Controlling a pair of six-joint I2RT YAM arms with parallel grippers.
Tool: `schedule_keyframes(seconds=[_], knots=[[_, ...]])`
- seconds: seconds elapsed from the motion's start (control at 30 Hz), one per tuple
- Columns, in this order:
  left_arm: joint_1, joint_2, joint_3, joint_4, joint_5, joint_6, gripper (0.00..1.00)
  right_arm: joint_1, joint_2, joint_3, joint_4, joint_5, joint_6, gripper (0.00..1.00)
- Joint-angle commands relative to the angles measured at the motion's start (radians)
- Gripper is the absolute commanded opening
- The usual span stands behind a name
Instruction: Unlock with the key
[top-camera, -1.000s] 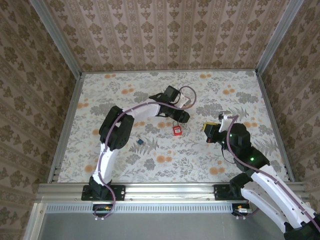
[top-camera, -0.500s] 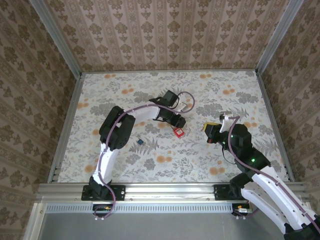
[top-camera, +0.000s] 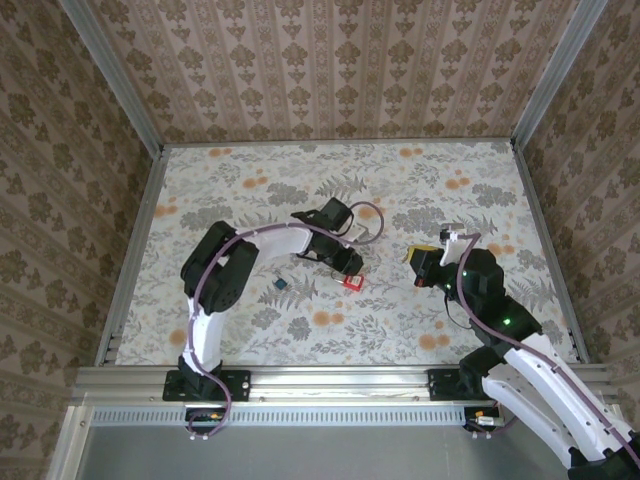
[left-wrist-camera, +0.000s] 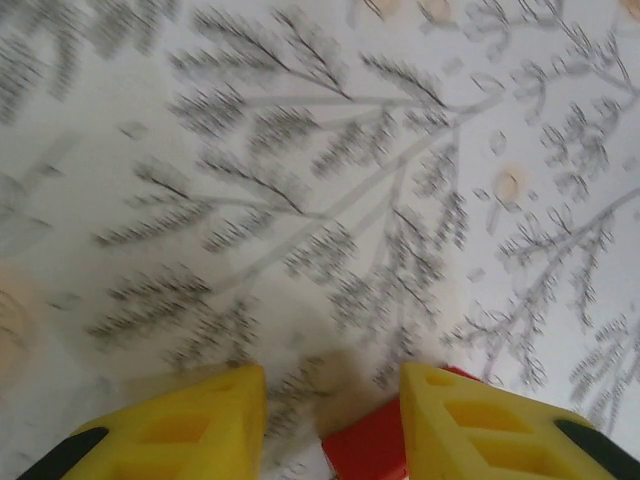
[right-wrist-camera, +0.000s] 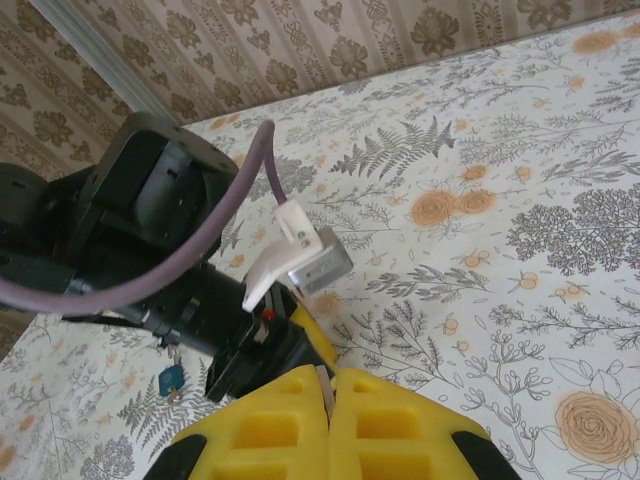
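The small red padlock (top-camera: 351, 283) lies mid-table, right under my left gripper (top-camera: 345, 264). In the left wrist view its red body (left-wrist-camera: 370, 448) sits low between the yellow fingers, against the right finger (left-wrist-camera: 500, 425); the left gripper (left-wrist-camera: 330, 400) is open around it, close to the table. The key (top-camera: 281, 283), tiny with a dark blue-teal head, lies flat on the table to the left of the padlock, and its head (right-wrist-camera: 170, 378) shows beside the left arm. My right gripper (top-camera: 416, 262) hovers to the right, shut (right-wrist-camera: 328, 378), with a thin grey sliver between its fingertips.
The flowered tabletop (top-camera: 440, 200) is walled by patterned panels with metal corner posts (top-camera: 115, 80). The left arm's purple cable (top-camera: 372, 215) loops behind its wrist. Open table lies behind and to the right of both grippers.
My left gripper has swung toward the near edge and slightly left, and the padlock has shifted the same way with it. The right arm has not moved.
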Motion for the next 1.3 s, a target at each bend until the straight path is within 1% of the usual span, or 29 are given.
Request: schedule_keyframes(seconds=[0.0, 0.17, 0.3, 0.47, 0.57, 0.67, 0.8, 0.93, 0.97, 1.07, 1.1, 1.2, 1.27], knots=[[-0.027, -0.067, -0.037, -0.067, -0.020, -0.027, 0.41, -0.004, -0.025, 0.004, -0.026, -0.002, 0.004, 0.05], [-0.044, -0.114, -0.044, -0.135, -0.046, -0.039, 0.42, -0.004, -0.030, 0.003, -0.028, 0.001, 0.003, 0.05], [-0.038, -0.134, -0.064, -0.160, -0.069, -0.028, 0.43, -0.004, -0.031, -0.001, -0.020, -0.005, 0.009, 0.05], [-0.037, -0.139, -0.108, -0.142, -0.022, -0.036, 0.42, -0.004, -0.034, 0.010, -0.035, -0.007, 0.002, 0.05], [-0.038, -0.157, -0.139, -0.126, -0.020, -0.049, 0.41, -0.004, -0.040, 0.013, -0.040, -0.005, 0.001, 0.05], [-0.043, -0.212, -0.171, -0.122, -0.031, -0.070, 0.41, -0.004, -0.044, 0.015, -0.047, -0.005, 0.002, 0.05], [-0.060, -0.278, -0.204, -0.146, -0.060, -0.105, 0.42, -0.004, -0.046, 0.008, -0.039, -0.003, 0.008, 0.04], [-0.080, -0.317, -0.245, -0.140, -0.058, -0.135, 0.42, -0.004, -0.042, 0.013, -0.035, -0.005, 0.008, 0.04], [-0.090, -0.319, -0.245, -0.145, -0.048, -0.129, 0.42, -0.004, -0.041, 0.014, -0.037, -0.004, 0.009, 0.04], [-0.129, -0.300, -0.217, -0.203, -0.084, -0.092, 0.43, -0.004, -0.042, 0.017, -0.044, -0.004, 0.006, 0.04], [-0.142, -0.285, -0.207, -0.207, -0.073, -0.091, 0.43, -0.004, -0.044, 0.019, -0.046, -0.002, 0.005, 0.04], [-0.170, -0.255, -0.209, -0.149, 0.003, -0.104, 0.43, -0.004, -0.052, 0.019, -0.055, 0.004, 0.005, 0.04], [-0.183, -0.236, -0.202, -0.120, 0.017, -0.117, 0.44, -0.004, -0.063, 0.019, -0.064, 0.006, 0.005, 0.04]])
